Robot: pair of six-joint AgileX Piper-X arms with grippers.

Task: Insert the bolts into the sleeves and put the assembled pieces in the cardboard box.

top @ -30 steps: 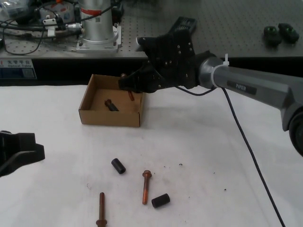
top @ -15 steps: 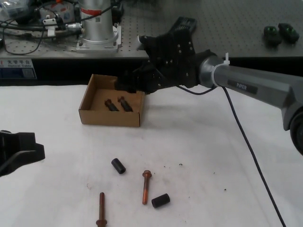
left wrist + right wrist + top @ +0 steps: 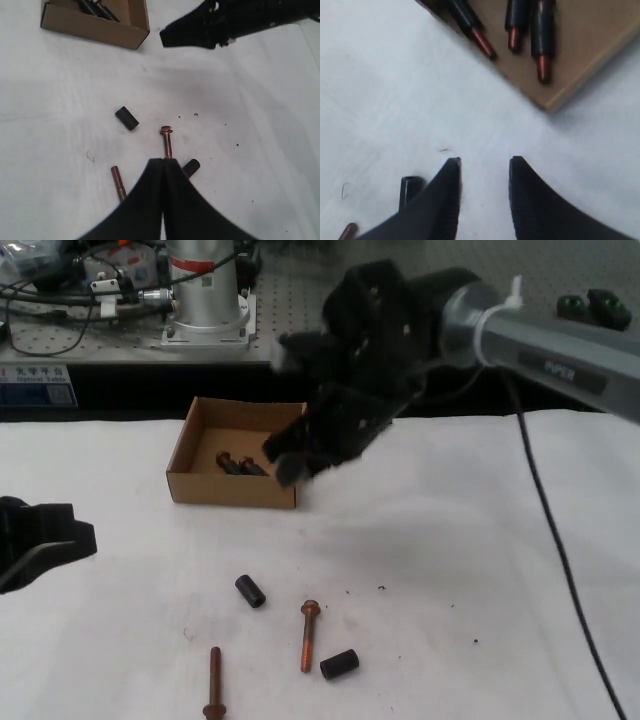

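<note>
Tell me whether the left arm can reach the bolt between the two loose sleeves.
Probably yes: the bolt lies bare ahead of the shut left end effector, with nothing between.

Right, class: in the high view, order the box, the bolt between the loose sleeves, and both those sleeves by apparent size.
1. box
2. bolt
3. far sleeve and near sleeve: alike, not ranked

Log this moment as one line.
right gripper open, empty | left gripper shut | cardboard box: three assembled pieces | loose: two bolts, two sleeves
</note>
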